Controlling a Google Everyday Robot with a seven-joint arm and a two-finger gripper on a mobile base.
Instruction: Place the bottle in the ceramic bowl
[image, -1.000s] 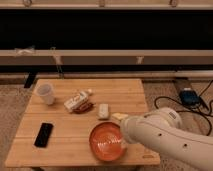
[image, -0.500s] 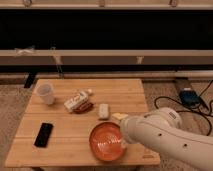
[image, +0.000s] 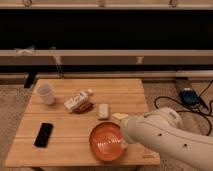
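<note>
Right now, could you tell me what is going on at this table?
A robot arm reaches in from the right. Its gripper hovers high by the far right rim of the bowl, with its fingers open and holding nothing. The bottle lies on its side further back, untouched and not yet in the bowl. A cup, a white block and a phone also rest on the table.

Arm (image: 165, 136) extends from lower right; claw (image: 120, 116) at tip, spread.

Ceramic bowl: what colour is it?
The ceramic bowl is orange, in the camera view; the gripper is beside its rim.
</note>
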